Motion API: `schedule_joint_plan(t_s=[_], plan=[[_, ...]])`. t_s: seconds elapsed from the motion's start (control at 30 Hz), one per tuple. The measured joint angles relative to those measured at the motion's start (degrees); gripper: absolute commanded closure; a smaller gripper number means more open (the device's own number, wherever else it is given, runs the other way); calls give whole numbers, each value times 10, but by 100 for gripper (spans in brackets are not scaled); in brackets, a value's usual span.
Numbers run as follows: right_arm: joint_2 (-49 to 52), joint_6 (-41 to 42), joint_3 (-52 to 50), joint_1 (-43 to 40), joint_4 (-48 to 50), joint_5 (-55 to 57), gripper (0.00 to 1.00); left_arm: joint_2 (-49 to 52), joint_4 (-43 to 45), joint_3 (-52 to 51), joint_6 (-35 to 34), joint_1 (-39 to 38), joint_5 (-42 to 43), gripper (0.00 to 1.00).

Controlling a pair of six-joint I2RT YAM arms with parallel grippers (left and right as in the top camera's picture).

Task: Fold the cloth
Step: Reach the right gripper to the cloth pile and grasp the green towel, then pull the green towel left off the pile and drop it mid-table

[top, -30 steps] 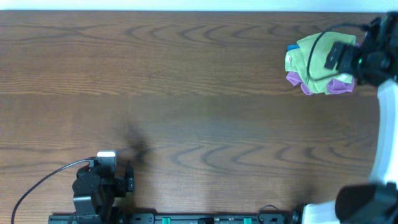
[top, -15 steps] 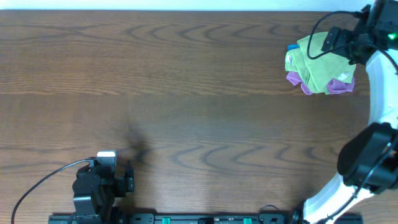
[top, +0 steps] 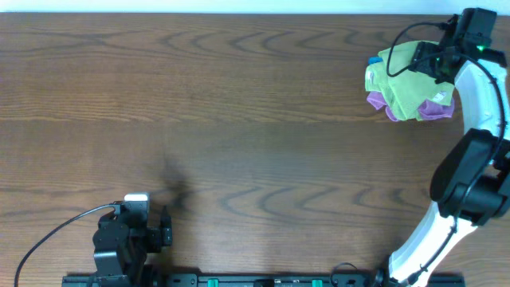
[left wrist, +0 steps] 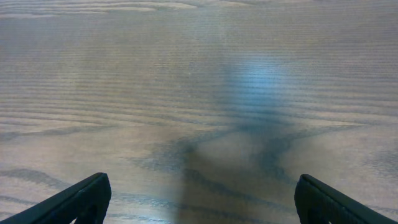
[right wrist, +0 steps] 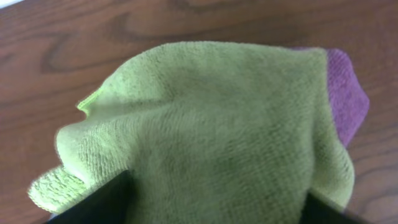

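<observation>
At the bottom left of the overhead view, the left fingers (top: 164, 231) are sitting spread wide over the surface (top: 239, 143), holding nothing. At the upper right, the right fingers (top: 431, 60) are hanging spread apart over a bunched pile. The cloth (top: 378, 78) is lying at the pile's left edge, touching an olive cloth (top: 410, 92) and a purple cloth (top: 436, 110).

Wood-grain surface (left wrist: 124, 93), brown and smooth, with a soft bluish sheen on it: satin, not glossy. Left claw (left wrist: 200, 200): matt black fingers, plastic by the look. Over on the right, the cloth (top: 376, 78) is soft lime fabric, matt. The duller green cloth (right wrist: 211, 143) shows a fuzzy, nubbly microfibre pile, no shine at all. Purple cloth (right wrist: 345, 93), same napped texture. Right arm (top: 478, 86), smooth white shell, faintly glossy.
</observation>
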Motion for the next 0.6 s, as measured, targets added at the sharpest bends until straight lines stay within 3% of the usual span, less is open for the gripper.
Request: schedule_joint_plan(t_s=[0.03,0.33,0.6], plan=[[1,-1,0,0,1,1,98,0,0,0,0,0,0,5],[-32,-7,0,0,14,-1,99,0,0,0,0,0,0,5],[-184,-32,4,15,-66,-40,99,0,0,0,0,0,0,4]])
